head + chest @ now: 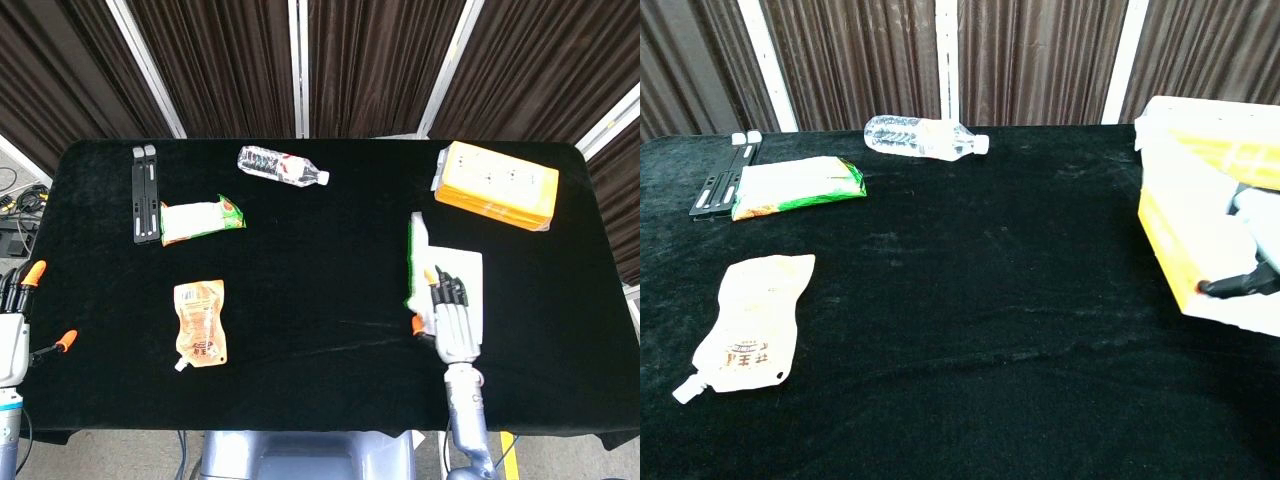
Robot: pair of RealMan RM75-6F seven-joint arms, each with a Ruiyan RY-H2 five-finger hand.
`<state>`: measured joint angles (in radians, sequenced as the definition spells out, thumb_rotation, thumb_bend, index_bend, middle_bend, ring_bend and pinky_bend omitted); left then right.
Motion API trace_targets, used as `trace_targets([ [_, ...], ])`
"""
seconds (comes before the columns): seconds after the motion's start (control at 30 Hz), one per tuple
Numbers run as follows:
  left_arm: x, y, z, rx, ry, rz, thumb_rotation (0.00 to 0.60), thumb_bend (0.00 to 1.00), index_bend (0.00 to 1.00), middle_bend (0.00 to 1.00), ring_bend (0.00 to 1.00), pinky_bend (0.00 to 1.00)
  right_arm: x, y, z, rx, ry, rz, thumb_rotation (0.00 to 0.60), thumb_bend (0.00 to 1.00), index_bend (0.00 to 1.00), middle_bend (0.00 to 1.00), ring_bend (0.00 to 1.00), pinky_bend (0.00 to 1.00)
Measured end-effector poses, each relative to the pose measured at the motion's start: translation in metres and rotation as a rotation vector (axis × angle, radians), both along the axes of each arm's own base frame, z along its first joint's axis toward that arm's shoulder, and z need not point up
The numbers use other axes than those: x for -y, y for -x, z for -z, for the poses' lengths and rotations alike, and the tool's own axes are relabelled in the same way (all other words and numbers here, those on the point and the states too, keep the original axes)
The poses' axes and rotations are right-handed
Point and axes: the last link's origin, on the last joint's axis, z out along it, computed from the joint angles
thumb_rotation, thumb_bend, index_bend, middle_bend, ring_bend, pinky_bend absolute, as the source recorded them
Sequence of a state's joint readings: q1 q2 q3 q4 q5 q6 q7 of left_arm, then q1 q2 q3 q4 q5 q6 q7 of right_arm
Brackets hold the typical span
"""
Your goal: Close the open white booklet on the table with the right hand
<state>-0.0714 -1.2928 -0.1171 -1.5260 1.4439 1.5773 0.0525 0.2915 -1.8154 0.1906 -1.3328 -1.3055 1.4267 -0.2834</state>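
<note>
The white booklet (416,255) lies on the black table (320,270) at the right. Its left half stands raised almost on edge, and the right page (468,268) lies flat. In the chest view the raised half (1185,205) shows a white page and an orange-edged cover. My right hand (455,318) is at the booklet's near edge, fingers on the page side and thumb behind the raised half, holding it up. The chest view shows only part of this hand (1255,272) at the right border. My left hand (12,320) hangs off the table's left edge, fingers apart, holding nothing.
An orange pack (497,185) lies just behind the booklet. At the back sits a water bottle (282,166). To the left are a green-white snack packet (200,220), a black bar (146,193) and an orange spouted pouch (200,322).
</note>
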Motion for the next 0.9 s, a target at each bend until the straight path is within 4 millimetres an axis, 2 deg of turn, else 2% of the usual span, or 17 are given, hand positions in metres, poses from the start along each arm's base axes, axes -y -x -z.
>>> trace_targets([
  [0.33, 0.001, -0.003, 0.000, -0.001, -0.005, 0.010, 0.600, 0.15, 0.03, 0.00, 0.00, 0.00, -0.002, 0.025, -0.058, -0.023, 0.128, 0.069, 0.600, 0.32, 0.00, 0.00, 0.00, 0.00],
  [0.6, 0.002, -0.003, 0.000, -0.003, -0.006, 0.015, 0.600, 0.15, 0.03, 0.00, 0.00, 0.00, -0.013, 0.041, -0.091, -0.053, 0.178, 0.077, 0.600, 0.31, 0.00, 0.00, 0.00, 0.00],
  [0.9, 0.004, -0.004, -0.001, -0.017, 0.000, 0.035, 0.600, 0.15, 0.02, 0.00, 0.00, 0.00, -0.028, 0.065, -0.123, -0.197, 0.124, 0.029, 0.600, 0.17, 0.00, 0.00, 0.00, 0.00],
])
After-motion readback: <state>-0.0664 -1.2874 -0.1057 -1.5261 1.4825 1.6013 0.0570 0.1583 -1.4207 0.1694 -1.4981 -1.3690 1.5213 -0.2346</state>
